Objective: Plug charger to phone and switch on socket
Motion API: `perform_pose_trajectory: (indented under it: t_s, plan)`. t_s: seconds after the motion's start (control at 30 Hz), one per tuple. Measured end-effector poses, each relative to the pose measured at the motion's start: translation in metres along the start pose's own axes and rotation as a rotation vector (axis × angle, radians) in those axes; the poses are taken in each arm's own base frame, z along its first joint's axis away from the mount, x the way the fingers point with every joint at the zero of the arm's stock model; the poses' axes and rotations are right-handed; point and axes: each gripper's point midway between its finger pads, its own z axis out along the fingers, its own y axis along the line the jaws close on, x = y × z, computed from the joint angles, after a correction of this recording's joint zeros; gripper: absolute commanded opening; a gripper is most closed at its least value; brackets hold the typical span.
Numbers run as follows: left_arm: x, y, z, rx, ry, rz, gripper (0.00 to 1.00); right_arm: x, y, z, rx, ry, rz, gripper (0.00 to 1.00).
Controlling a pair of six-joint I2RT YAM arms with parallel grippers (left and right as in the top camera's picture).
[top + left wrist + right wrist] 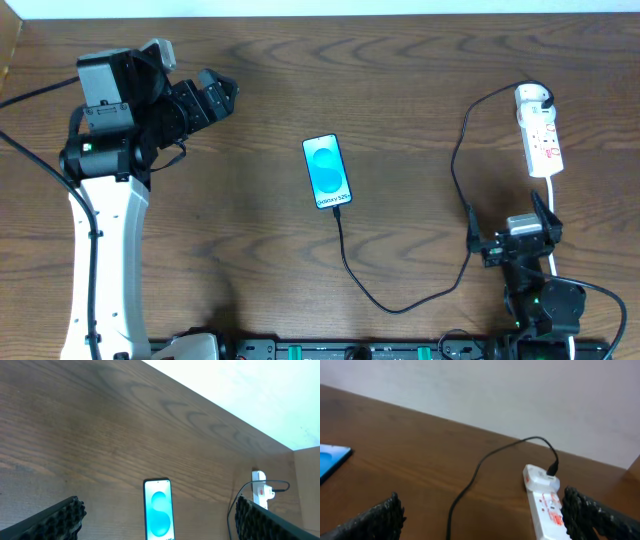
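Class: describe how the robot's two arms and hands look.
Left arm: long white link, black joints, green light, black cable. Right arm: compact, black, green light. Left hand and right hand: black, ribbed pads.

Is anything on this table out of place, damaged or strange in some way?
Nothing stands out. The slim cyan-screen phone lies flat, the thin black cable runs from its bottom edge to the white plastic power strip, and nothing looks broken.

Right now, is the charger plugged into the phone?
Plugged in, it seems: overhead, the charger runs straight into the bottom edge of the phone. Whether it is fully seated, cannot tell.
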Motion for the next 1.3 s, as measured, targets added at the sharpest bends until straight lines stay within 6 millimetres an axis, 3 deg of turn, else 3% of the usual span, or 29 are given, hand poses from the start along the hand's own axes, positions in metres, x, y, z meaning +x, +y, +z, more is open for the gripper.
perform_pose_trajectory:
  t_s: [1.13, 1.3]
  plan:
    - [0.000, 0.000, 0.000, -0.002, 0.000, -0.001, 0.98, 0.001, 0.001, 0.000, -0.004, 0.002, 0.017, 0.99]
    - [0.000, 0.014, -0.001, -0.076, -0.011, -0.008, 0.98, 0.001, 0.001, 0.000, -0.005, 0.002, 0.017, 0.99]
